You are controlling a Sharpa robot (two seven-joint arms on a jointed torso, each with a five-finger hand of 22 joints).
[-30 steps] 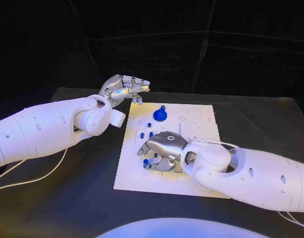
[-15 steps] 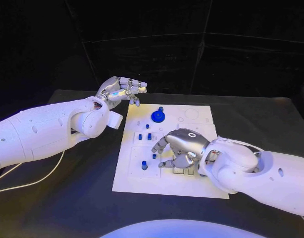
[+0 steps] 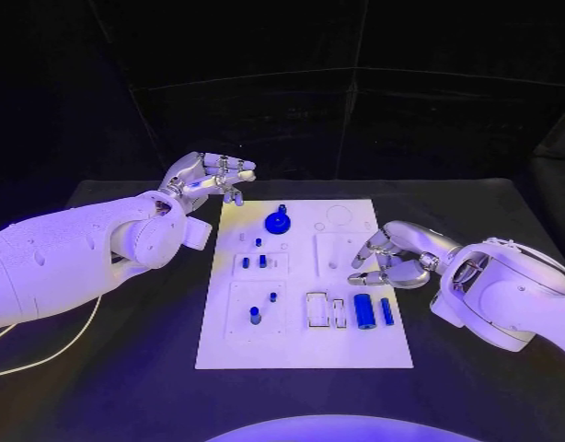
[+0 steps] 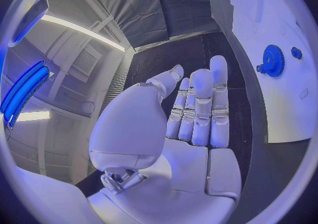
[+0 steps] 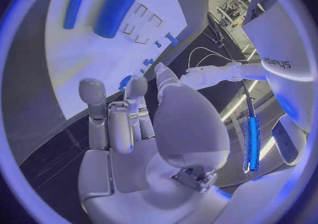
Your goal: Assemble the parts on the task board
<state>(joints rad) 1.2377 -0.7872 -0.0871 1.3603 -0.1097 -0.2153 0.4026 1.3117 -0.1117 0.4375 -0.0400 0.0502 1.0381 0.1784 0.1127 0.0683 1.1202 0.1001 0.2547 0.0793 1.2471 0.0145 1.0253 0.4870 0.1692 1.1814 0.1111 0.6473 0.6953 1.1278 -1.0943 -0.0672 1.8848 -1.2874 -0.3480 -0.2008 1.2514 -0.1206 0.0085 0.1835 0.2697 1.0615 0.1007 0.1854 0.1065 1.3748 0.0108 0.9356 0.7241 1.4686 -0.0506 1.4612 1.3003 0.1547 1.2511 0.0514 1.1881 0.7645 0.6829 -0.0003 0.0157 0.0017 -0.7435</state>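
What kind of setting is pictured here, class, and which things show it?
Probably a robotics test lab: a white task board with small blue parts lies on a black table, black curtains behind.

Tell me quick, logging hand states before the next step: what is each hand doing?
Left hand: open, holding nothing, beyond the task board.
Right hand: open, holding nothing.

The task board [image 4: 278, 33] runs off the left wrist view's rim.
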